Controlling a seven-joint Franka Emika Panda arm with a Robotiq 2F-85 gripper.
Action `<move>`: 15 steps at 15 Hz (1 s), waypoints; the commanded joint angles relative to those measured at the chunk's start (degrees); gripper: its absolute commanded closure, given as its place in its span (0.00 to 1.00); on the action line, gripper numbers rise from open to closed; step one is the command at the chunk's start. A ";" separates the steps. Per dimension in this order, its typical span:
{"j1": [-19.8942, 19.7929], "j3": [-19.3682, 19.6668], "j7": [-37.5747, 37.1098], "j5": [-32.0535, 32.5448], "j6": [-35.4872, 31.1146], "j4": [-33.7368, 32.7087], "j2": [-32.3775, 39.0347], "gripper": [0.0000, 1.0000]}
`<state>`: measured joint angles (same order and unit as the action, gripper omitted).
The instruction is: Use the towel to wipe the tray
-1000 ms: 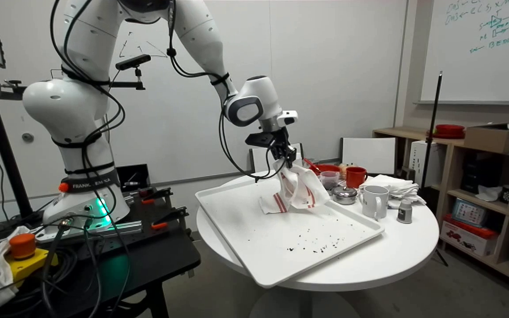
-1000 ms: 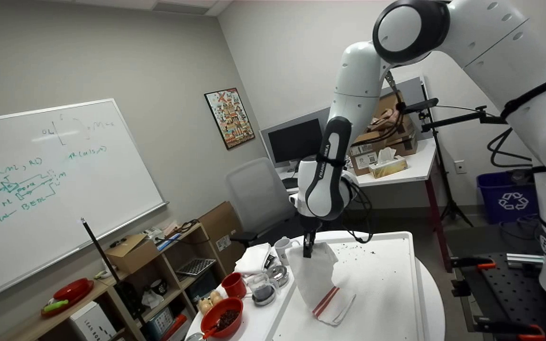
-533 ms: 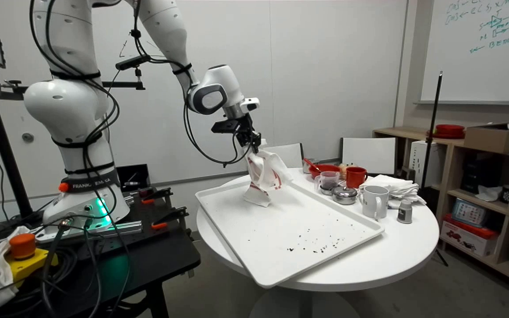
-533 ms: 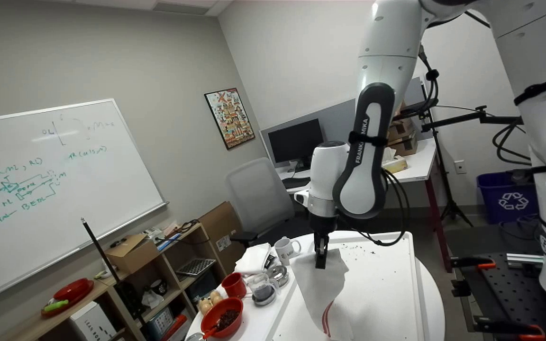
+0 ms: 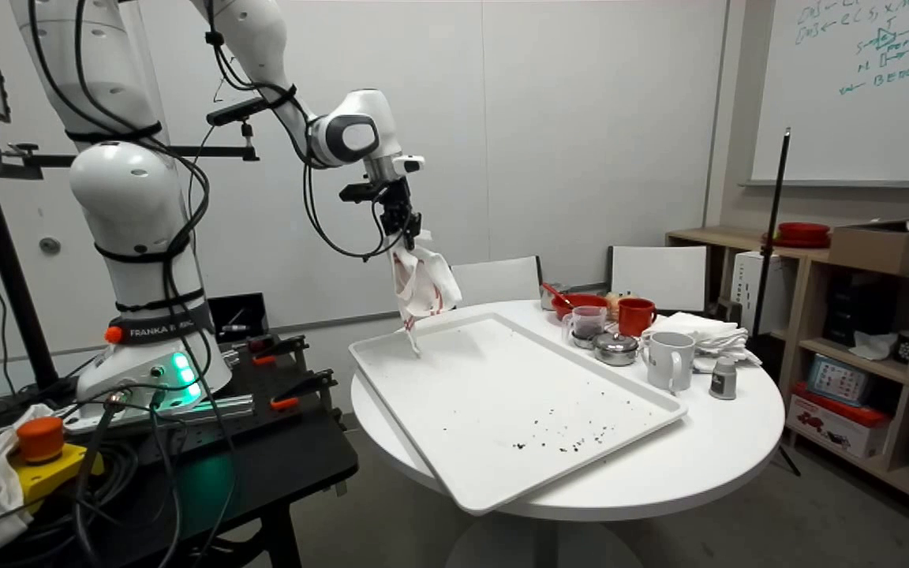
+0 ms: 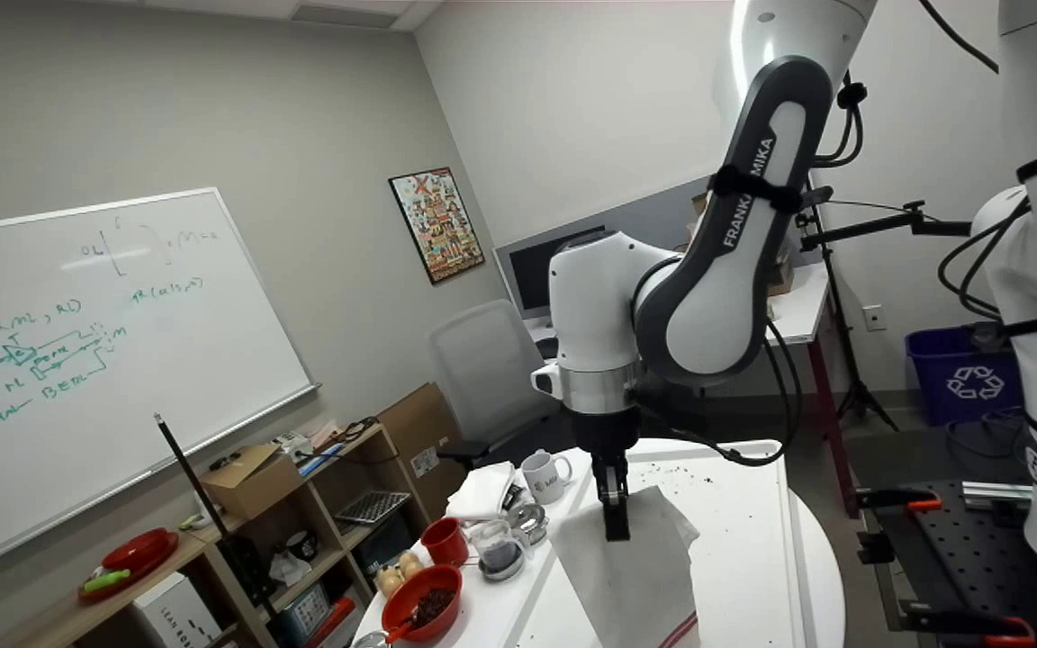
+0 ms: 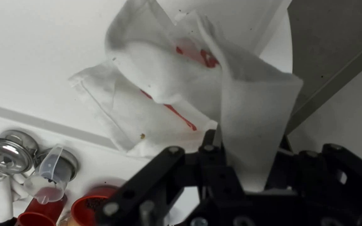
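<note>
Clutching 1 red-striped white towel (image 5: 425, 284), the Robotiq gripper (image 6: 616, 525) dangles it over the dark-speckled white tray (image 5: 494, 394).

The towel (image 5: 424, 288) over the white, dark-specked tray (image 5: 454, 379) is white with red stripes, the pincer (image 6: 616, 526) black, and the bowl (image 6: 412, 587) and cup (image 6: 444, 544) beside the tray red.

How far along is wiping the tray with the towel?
Done: the towel is picked up. In hand: the pincer grips it over the tray; whether the cloth touches the surface is unclear. Left: dark crumbs lie scattered on the tray, so wiping looks unfinished.
</note>
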<state>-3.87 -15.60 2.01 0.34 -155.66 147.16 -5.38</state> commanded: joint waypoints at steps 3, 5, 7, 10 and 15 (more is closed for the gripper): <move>5.00 4.19 -12.06 2.11 16.65 -15.72 6.03 0.93; 5.64 5.30 -16.28 2.75 20.53 -21.15 9.41 0.94; 6.36 6.53 -19.01 2.57 24.28 -26.60 13.21 0.93; 7.41 8.31 -20.96 1.23 28.79 -34.44 19.06 0.94; 9.06 10.33 -21.58 -0.07 33.78 -45.48 27.87 0.93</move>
<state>3.24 -6.97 -18.29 1.43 -126.33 109.87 16.74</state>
